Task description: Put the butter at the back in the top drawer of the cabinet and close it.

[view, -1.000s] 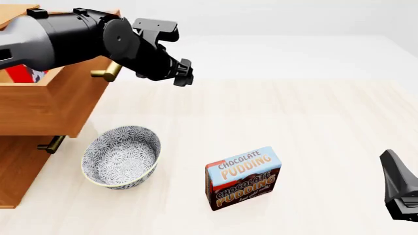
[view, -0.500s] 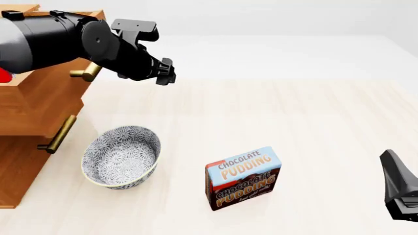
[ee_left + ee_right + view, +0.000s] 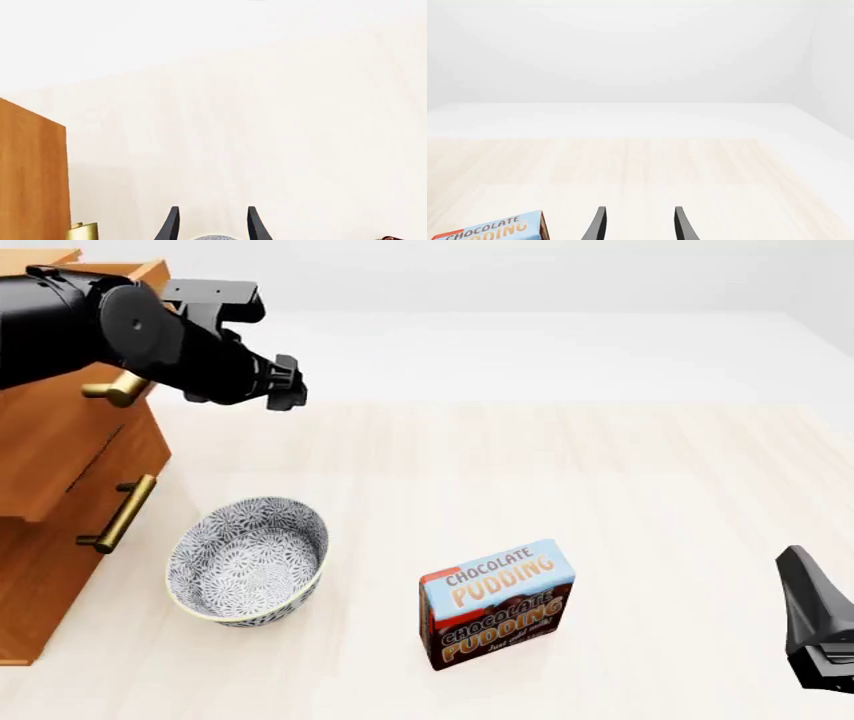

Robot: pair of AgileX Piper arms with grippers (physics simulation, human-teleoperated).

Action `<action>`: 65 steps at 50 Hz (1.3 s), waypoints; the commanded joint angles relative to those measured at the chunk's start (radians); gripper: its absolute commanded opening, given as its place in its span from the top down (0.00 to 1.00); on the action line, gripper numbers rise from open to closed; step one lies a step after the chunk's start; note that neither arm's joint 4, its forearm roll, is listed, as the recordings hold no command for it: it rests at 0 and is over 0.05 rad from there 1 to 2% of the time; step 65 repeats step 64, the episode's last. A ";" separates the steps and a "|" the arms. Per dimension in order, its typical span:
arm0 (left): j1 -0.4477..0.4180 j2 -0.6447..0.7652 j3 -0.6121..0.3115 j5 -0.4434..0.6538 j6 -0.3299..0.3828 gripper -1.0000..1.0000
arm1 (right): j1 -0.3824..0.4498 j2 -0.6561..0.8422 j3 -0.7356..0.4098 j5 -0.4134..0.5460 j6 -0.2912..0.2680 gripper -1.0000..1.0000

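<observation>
I am at the closing step. My left hand [image 3: 280,390] hangs in the air with its fingers apart and nothing between them, just beside the front of the top drawer [image 3: 80,430] of the cabinet [image 3: 54,540]. My forearm lies across the drawer's front, with the brass handle [image 3: 114,392] poking out below it. The butter shows in none of the views; I judge it is inside the drawer, but I cannot see it. From the front view the drawer's face appears to stand slightly proud of the drawer below, so I judge it is nearly shut but not fully home. The next move calls for a steady push toward the cabinet until the faces line up, then drawing the arm clear without snagging the handle. My right hand [image 3: 637,225] rests low near the bench [image 3: 601,500] edge, fingers apart and empty, with the chocolate pudding box [image 3: 497,603] nearby. The patterned bowl [image 3: 248,558] stands before the cabinet.
</observation>
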 commanded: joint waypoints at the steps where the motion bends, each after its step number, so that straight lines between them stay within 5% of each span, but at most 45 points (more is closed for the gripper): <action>1: 0.084 -0.052 0.057 -0.010 0.010 0.00 | 0.000 0.000 0.000 0.000 0.000 0.00; 12: 0.161 -0.062 0.147 -0.089 0.007 0.00 | 0.000 0.000 0.000 0.000 0.000 0.00; 49: 0.492 -0.394 0.357 -0.014 0.034 0.00 | 0.000 0.000 0.000 0.000 0.000 0.00; 65: 0.425 -0.547 0.355 -0.009 0.019 0.00 | 0.000 0.000 0.000 0.000 0.000 0.00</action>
